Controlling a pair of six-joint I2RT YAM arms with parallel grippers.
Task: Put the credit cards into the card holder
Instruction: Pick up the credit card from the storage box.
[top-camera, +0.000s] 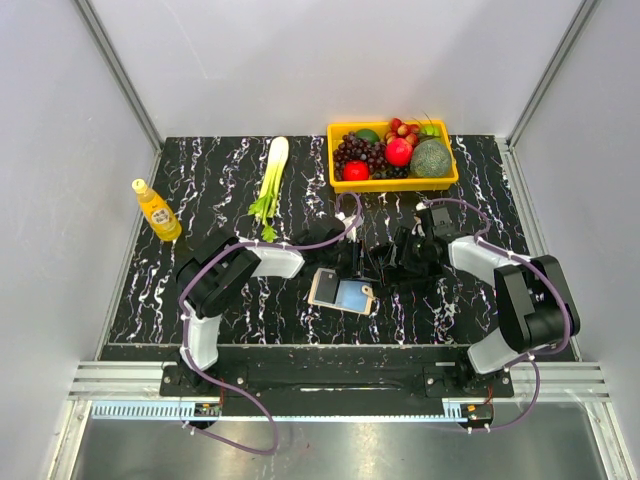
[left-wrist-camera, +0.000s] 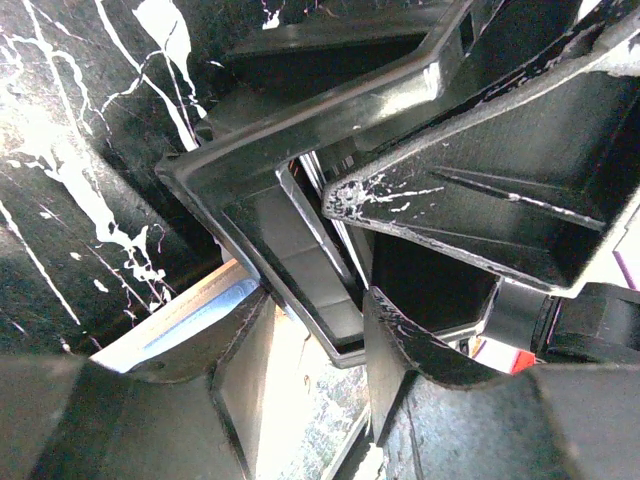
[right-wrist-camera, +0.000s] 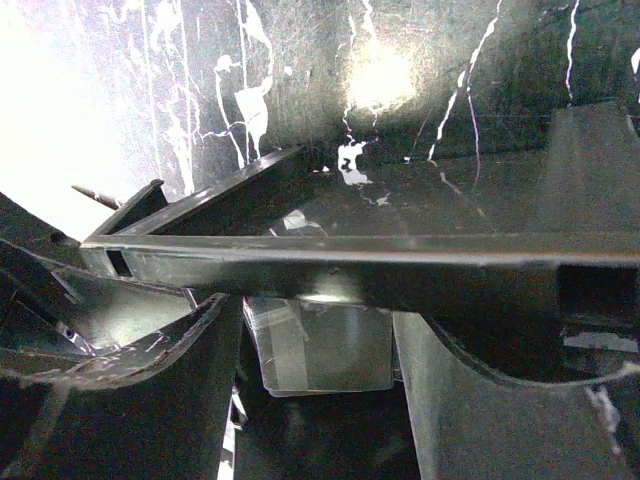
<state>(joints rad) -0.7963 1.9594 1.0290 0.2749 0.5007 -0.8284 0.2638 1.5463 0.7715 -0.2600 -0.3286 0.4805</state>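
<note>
The card holder (top-camera: 340, 292) lies open on the black marble table, showing a dark grey panel and a light blue one; the left wrist view catches its edge (left-wrist-camera: 190, 318). Just above and behind it both grippers meet tip to tip. My right gripper (top-camera: 393, 262) (right-wrist-camera: 312, 322) has a stack of credit cards (right-wrist-camera: 320, 350) spanning the gap between its two fingers, their top hidden behind a finger of the left gripper (right-wrist-camera: 350, 262). My left gripper (top-camera: 362, 262) (left-wrist-camera: 320, 305) stands with its jaws apart, and a right gripper finger (left-wrist-camera: 300, 270) reaches into the gap.
A yellow basket (top-camera: 392, 184) of fruit stands at the back right. A green stalk vegetable (top-camera: 272, 175) lies at the back centre and a yellow bottle (top-camera: 157, 210) stands at the left. White walls close in both sides.
</note>
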